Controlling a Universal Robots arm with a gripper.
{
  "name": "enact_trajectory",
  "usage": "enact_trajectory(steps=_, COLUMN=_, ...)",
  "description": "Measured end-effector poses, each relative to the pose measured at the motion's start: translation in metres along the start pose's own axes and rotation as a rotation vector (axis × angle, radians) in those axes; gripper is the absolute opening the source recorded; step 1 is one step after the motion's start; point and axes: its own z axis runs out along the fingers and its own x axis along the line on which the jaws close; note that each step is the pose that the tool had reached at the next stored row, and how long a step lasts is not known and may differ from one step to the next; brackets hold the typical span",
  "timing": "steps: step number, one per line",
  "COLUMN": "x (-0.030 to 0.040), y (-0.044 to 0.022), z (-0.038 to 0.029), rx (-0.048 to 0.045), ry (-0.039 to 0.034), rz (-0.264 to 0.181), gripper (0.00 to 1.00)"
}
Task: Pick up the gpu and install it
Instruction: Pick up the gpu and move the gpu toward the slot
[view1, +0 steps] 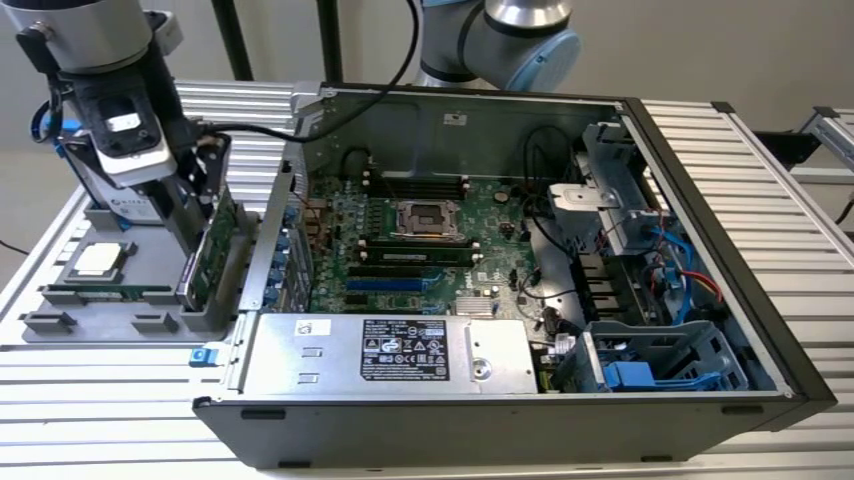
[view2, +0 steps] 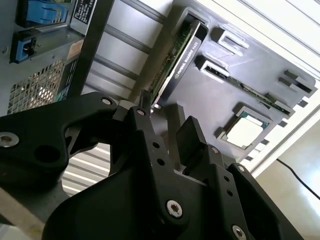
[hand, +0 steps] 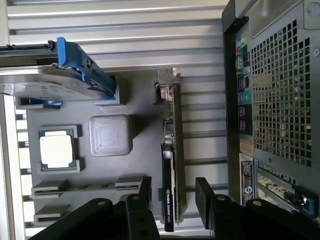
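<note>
The gpu (hand: 173, 150) stands on its long edge in a slot of the grey parts tray (hand: 145, 130). It shows as a thin green card with a black cooler and a silver end bracket (hand: 167, 82). In the exterior view the gpu (view1: 203, 262) is at the tray's side nearest the computer case. My gripper (hand: 174, 192) is open, with one black finger on each side of the card's end and a gap to each face. In the second wrist view the gpu (view2: 178, 47) lies just beyond my gripper (view2: 167, 120). My gripper (view1: 200, 205) is low over the tray.
The open computer case (view1: 747, 300) with its motherboard (view1: 414, 250) sits close beside the tray, on the exterior view's right. The tray also holds a processor chip (hand: 56, 150), a memory stick (view2: 260, 95) and a silver hard drive with blue rails (hand: 50, 80). A slatted metal table (view1: 80, 400) lies underneath.
</note>
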Motion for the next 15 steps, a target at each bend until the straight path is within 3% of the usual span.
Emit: enact_trajectory(steps=15, x=0.0002, y=-0.0002, z=0.0082, rx=0.0056, ry=-0.0004, rz=0.000, gripper=1.00)
